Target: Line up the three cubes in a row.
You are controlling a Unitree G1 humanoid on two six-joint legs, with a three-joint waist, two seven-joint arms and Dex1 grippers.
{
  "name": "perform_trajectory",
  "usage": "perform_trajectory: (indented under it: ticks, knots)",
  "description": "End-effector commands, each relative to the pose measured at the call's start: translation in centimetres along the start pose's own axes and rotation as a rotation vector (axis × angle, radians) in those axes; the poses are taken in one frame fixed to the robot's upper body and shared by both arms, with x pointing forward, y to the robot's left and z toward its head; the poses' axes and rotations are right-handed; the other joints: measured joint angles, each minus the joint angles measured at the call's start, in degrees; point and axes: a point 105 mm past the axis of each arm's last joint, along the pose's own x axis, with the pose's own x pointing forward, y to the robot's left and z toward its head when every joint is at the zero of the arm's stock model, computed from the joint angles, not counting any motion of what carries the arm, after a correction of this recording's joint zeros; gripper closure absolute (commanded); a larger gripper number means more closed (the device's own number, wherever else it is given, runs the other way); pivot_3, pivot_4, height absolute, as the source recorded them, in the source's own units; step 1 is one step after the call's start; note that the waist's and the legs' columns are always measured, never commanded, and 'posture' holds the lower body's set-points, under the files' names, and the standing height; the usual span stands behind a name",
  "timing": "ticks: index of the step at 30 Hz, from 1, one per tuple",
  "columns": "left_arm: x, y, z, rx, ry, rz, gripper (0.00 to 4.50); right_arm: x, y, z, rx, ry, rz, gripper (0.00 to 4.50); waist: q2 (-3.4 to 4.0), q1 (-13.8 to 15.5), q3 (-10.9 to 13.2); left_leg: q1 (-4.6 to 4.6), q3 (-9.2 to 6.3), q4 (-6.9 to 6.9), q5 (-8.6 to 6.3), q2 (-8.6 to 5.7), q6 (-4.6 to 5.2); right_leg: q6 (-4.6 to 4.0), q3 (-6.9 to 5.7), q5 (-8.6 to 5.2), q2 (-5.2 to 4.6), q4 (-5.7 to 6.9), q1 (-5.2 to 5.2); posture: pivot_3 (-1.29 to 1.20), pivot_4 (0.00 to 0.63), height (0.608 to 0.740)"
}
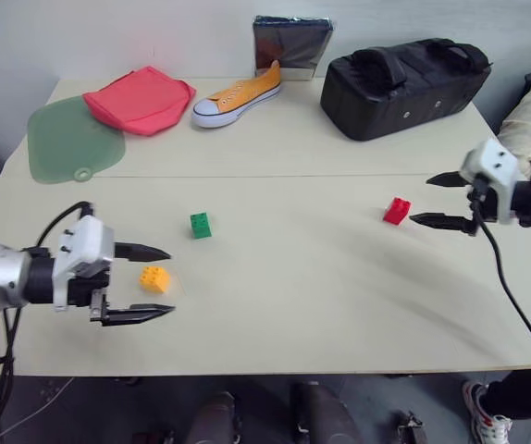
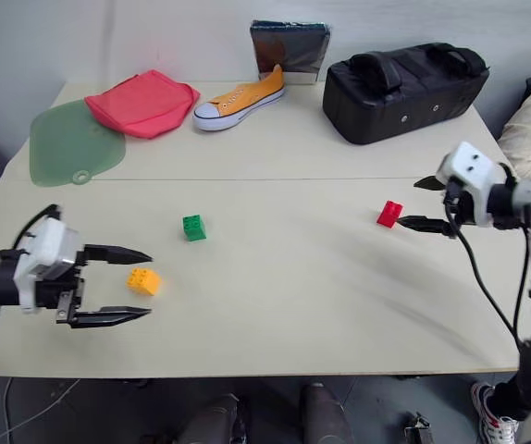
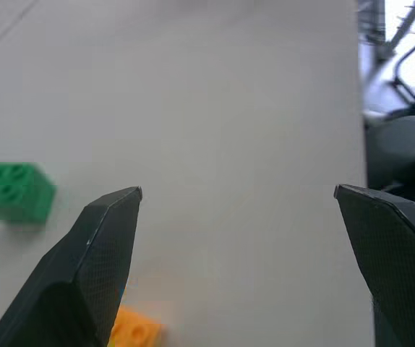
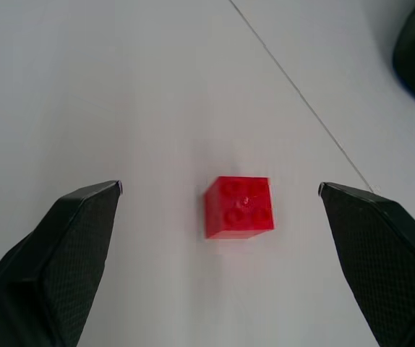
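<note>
Three cubes sit loose on the table [image 1: 339, 305], none gripped, not in a row.

Left gripper [image 1: 164, 280]: fingers spread wide, holding nothing. Yellow-orange cube [image 1: 154, 278] sits roughly between the two fingertips in the head views, near the tips, no contact visible. In the left wrist view it shows at the edge of the frame, partly hidden behind one finger [image 3: 84, 267], so it is off to that finger's side rather than centred in the gap. Can't tell how high the fingers ride above the table.

Green cube [image 1: 200, 225] lies just beyond the yellow-orange one, further from the robot and slightly toward the right arm, outside the left gripper's span. The two are near but apart.

Right gripper [image 1: 426, 200]: fingers also fully apart, empty. Red cube [image 1: 397, 211] sits on the table just ahead of the fingertips, toward table centre. The right wrist view has it centred in the gap between the fingers, beyond the tips, clear of both.

Red is well apart from green and yellow-orange, across the table.

Far side of the table: orange shoe [image 1: 237, 96], red cloth [image 1: 141, 99], green mat [image 1: 71, 141], black bag [image 1: 404, 85]. All well clear of the cubes.
</note>
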Motion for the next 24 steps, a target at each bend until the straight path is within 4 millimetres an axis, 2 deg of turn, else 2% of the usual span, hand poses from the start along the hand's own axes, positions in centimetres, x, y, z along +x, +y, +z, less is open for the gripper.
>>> perform_trajectory:
  ticks: [1, 4, 12, 15, 16, 17, 18, 22, 24]
  knots:
    - [1.2, -0.6, 2.5, 0.046, -0.048, -0.084, 0.01, 0.9, -0.8, -1.2, -0.002, 0.09, -0.005, 0.0, 0.0, 0.0, 0.0, -0.1, 0.01, 0.0, 0.01, 0.02, 0.01, 0.01, -0.02, 0.0, 0.04, 0.08, -0.03, 0.0, 0.15, 0.74]
    - [1.8, -1.1, 3.5, 0.062, -0.071, -0.126, 0.01, 1.9, -1.0, -1.2, 0.047, 0.111, 0.003, 0.0, 0.01, 0.1, 0.0, -0.23, 0.06, 0.09, -0.01, -0.01, 0.06, 0.02, -0.02, 0.01, 0.05, 0.08, -0.1, 0.0, 0.15, 0.74]
    - [2.7, -1.6, 4.5, 0.096, -0.094, -0.139, 0.01, 3.7, -0.6, -1.7, 0.092, 0.134, 0.019, 0.0, 0.01, 0.2, 0.0, -0.33, 0.06, 0.74, -0.04, 0.0, 0.12, 0.06, 0.01, 0.03, 0.06, 0.44, -0.12, 0.0, 0.15, 0.74]
    - [2.7, -1.4, 5.0, 0.111, -0.107, -0.135, 0.0, 4.1, -0.7, -1.5, 0.089, 0.122, 0.005, 0.58, 0.01, 0.2, 0.0, -0.21, 0.07, 0.85, 0.0, -0.03, 0.11, 0.07, 0.09, 0.03, 0.05, 0.63, -0.07, 0.0, 0.15, 0.74]
    - [2.7, -1.4, 5.2, 0.116, -0.113, -0.135, 0.0, 4.2, -0.6, -1.5, 0.094, 0.123, 0.006, 0.9, 0.01, 0.2, 0.0, -0.2, 0.06, 0.84, 0.01, -0.03, 0.09, 0.07, 0.09, 0.03, 0.05, 0.71, -0.07, 0.0, 0.15, 0.74]
    - [2.8, -1.4, 5.3, 0.118, -0.117, -0.136, 0.0, 4.2, -0.6, -1.6, 0.099, 0.124, 0.008, 1.43, 0.01, 0.2, 0.0, -0.2, 0.06, 0.83, 0.01, -0.02, 0.09, 0.07, 0.08, 0.03, 0.07, 0.79, -0.07, 0.0, 0.15, 0.74]
    - [2.8, -1.4, 5.5, 0.12, -0.121, -0.138, 0.0, 4.3, -0.4, -1.7, 0.099, 0.127, 0.021, 1.59, 0.01, 0.2, 0.0, -0.2, 0.06, 0.83, 0.01, -0.02, 0.08, 0.07, 0.08, 0.03, 0.06, 0.79, -0.07, 0.0, 0.15, 0.74]
    - [3.0, -1.2, 5.8, 0.129, -0.132, -0.138, 0.0, 4.5, -0.7, -1.8, 0.074, 0.127, -0.02, 2.98, 0.01, 0.2, 0.0, -0.2, 0.06, 0.79, 0.01, -0.02, 0.09, 0.07, 0.08, 0.03, 0.07, 0.79, -0.07, 0.0, 0.15, 0.74]
    - [3.0, -1.1, 5.7, 0.133, -0.13, -0.137, 0.0, 4.5, -0.8, -1.7, 0.074, 0.12, -0.029, 3.04, 0.01, 0.2, 0.0, -0.2, 0.06, 0.81, 0.01, -0.02, 0.09, 0.07, 0.08, 0.03, 0.07, 0.8, -0.06, 0.0, 0.15, 0.74]
